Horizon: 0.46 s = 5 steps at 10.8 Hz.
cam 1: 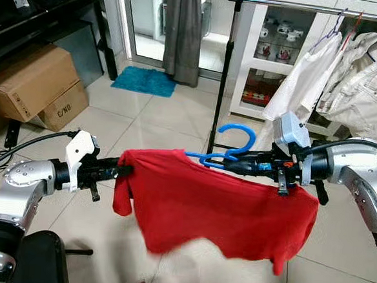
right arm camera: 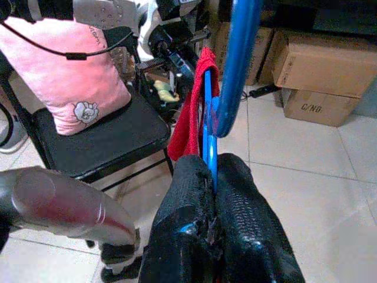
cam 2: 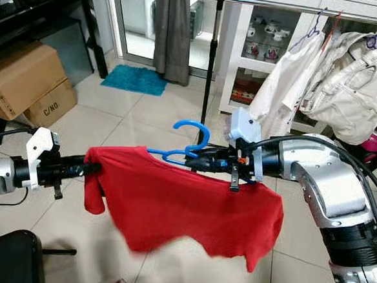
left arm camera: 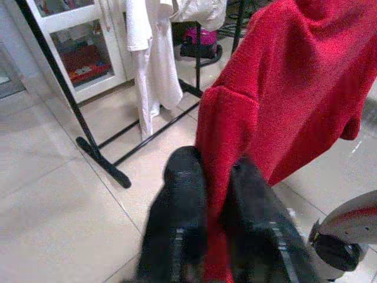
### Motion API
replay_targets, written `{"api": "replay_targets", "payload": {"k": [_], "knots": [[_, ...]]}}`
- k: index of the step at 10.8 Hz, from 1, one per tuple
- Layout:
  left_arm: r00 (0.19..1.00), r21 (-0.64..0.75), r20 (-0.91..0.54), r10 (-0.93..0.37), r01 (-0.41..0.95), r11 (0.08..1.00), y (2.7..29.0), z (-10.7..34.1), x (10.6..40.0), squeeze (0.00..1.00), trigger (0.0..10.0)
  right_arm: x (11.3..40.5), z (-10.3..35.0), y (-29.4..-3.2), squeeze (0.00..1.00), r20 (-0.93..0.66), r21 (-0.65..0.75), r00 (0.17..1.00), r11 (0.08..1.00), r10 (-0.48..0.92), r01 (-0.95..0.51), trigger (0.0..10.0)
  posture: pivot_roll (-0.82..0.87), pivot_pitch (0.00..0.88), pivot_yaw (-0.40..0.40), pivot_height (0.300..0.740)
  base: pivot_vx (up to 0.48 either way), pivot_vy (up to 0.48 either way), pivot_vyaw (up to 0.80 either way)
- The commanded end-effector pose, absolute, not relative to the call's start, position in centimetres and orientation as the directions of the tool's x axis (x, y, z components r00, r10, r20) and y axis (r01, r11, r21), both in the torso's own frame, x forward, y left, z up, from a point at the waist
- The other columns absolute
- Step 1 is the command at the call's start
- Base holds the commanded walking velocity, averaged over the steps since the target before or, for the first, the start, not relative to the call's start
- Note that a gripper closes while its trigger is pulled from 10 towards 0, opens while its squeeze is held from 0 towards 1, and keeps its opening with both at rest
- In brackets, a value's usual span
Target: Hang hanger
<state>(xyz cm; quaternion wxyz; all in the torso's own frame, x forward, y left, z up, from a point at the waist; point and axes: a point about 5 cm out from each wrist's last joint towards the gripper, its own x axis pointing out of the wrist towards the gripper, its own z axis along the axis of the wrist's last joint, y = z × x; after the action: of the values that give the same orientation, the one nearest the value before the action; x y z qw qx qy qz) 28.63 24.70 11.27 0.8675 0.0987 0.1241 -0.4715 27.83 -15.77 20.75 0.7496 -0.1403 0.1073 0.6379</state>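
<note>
Fingers of the left gripper (cam 1: 123, 170), at centre left of the head view, are closed on the sleeve edge of the red shirt (cam 1: 216, 208); the shirt spans mid-frame, hanging clear of the tiled floor (cam 1: 132, 118); at centre right the right gripper (cam 1: 233, 164) is clamped on the blue hanger (cam 1: 230, 146), hook upward; the clothes rail (cam 1: 301, 5) crosses the upper right, carrying white garments (cam 1: 348, 81); cardboard boxes (cam 1: 34, 82) stand upper left.
</note>
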Motion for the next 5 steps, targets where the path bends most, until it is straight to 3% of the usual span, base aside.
{"api": "replay_targets", "payload": {"k": [1, 5], "knots": [[0.545, 0.078, -0.294, -0.785, 0.833, 0.548, 25.0, 11.8, 29.0, 0.0, 0.0, 27.6, 21.4, -15.7, 0.0, -0.318, -0.093, 0.169, 0.147, 0.933, -0.985, 0.0, -0.05, 0.004, 0.057, 0.74, 0.0, 0.0, 0.0], [0.63, 0.054, -0.2, -0.75, 0.772, 0.634, 26.3, 12.4, 28.8, 0.0, 0.0, 27.9, 21.2, -15.8, 0.0, -0.324, -0.108, 0.174, 0.147, 0.93, -0.983, 0.0, -0.04, 0.0, 0.053, 0.74, 0.0, 0.0, 0.0]]}}
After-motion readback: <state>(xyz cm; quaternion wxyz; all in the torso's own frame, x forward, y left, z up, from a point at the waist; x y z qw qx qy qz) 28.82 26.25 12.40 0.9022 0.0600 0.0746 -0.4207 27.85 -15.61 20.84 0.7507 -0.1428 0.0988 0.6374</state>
